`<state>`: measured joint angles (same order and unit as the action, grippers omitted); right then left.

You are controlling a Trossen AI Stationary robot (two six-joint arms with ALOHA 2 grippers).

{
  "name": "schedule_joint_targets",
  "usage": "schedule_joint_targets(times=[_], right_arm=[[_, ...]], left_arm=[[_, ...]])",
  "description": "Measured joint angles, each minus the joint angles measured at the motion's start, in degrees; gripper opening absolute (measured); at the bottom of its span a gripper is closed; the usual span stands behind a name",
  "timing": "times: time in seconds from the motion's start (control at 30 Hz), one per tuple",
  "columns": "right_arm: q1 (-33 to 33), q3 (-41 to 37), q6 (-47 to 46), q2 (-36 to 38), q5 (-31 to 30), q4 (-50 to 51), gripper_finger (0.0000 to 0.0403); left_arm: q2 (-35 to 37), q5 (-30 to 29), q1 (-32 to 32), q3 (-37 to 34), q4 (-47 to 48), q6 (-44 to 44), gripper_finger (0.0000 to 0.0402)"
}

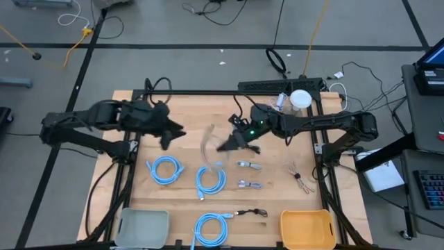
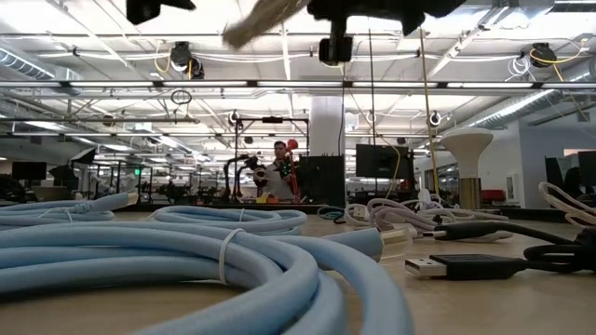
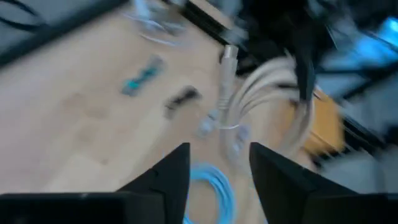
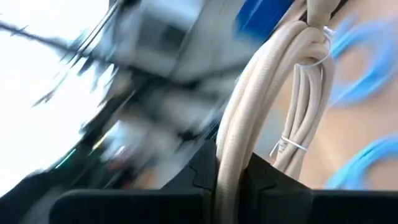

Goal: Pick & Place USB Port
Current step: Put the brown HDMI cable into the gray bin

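Your right gripper [image 4: 231, 177] had its jaws clenched on a coiled beige cable [image 4: 261, 106], the loops tied with a white strap and rising between the dark fingers in the right wrist view. From overhead, that gripper [image 1: 223, 146] hung above the middle of the wooden worktop [image 1: 277, 201] with the pale cable [image 1: 209, 143] dangling blurred beside it, off the surface.

Your left gripper [image 3: 219, 168] stood with its jaws released and nothing between them, facing the same beige bundle [image 3: 261, 93] a little way off; overhead it [image 1: 172, 133] sat just left of the hanging cable.

Below the two grippers, three light-blue cable coils lay on the worktop: one at left [image 1: 164, 169], one at centre [image 1: 209, 180] and one near the front edge [image 1: 212, 229]. Two small grey connectors [image 1: 248, 165] and [image 1: 249, 185] rested right of the centre coil, a black USB cable [image 1: 251, 212] lay nearer the front, and a thin tangle of wire [image 1: 300, 177] sat further right.

A grey-green bin [image 1: 143, 227] occupied the front left corner and a yellow bin [image 1: 307, 228] the front right. The low view showed blue coils [image 2: 140, 265] in the foreground and a black USB plug [image 2: 456, 267] lying flat.
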<state>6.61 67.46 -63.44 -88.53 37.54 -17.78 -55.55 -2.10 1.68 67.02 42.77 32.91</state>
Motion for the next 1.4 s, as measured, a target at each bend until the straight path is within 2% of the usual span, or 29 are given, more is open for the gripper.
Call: schedule_joint_targets(times=[0.07, 0.17, 0.23, 0.27, 0.4, 0.53, 0.63, 0.83, 1.03, 1.4], right_arm=[[0.8, 0.0, -2.6, 0.1, 10.3, -0.4, 0.0015], [1.3, 0.0, -5.6, 0.1, 22.1, -0.6, 0.0015], [1.6, 0.0, -6.8, 0.1, 27.5, -0.8, 0.0015], [1.6, 0.3, -6.8, 0.1, 28.4, -0.4, 0.0015], [1.6, 0.6, -3.7, 2.3, 25.6, -1.8, 0.0013], [0.4, 0.5, 2.5, 3.4, 15.9, -0.9, 0.0008], [-1.3, 0.7, 4.2, 4.0, 12.5, -0.3, 0.0005], [-3.9, 0.7, 6.1, 5.7, 9.6, 2.5, 0.0005], [-4.5, 0.8, 6.4, 6.6, 8.8, 2.6, 0.0004], [-4.5, 0.7, 7.0, 6.5, 8.8, 3.4, 0.0004]], left_arm=[[0.4, 7.3, 1.3, 0.0, -0.4, -2.2, 0.0186], [-1.2, 15.4, 2.4, 0.0, -0.7, -4.3, 0.0196], [-3.8, 18.5, 2.5, 0.0, -2.0, -5.7, 0.0197], [-5.3, 20.1, 2.5, 0.0, -2.5, -6.0, 0.0196], [-12.5, 27.7, 2.1, 0.0, -10.8, -6.9, 0.0181], [-19.1, 30.4, 0.6, -0.1, -18.9, -7.8, 0.0154], [-20.9, 31.8, 0.4, -0.2, -22.3, -8.6, 0.0134], [-21.4, 33.6, 1.2, -0.2, -25.6, -9.5, 0.0116], [-21.3, 34.1, 0.8, -0.2, -29.9, -9.3, 0.0125], [-21.3, 35.3, -0.6, 0.1, -33.8, -7.5, 0.0178]])
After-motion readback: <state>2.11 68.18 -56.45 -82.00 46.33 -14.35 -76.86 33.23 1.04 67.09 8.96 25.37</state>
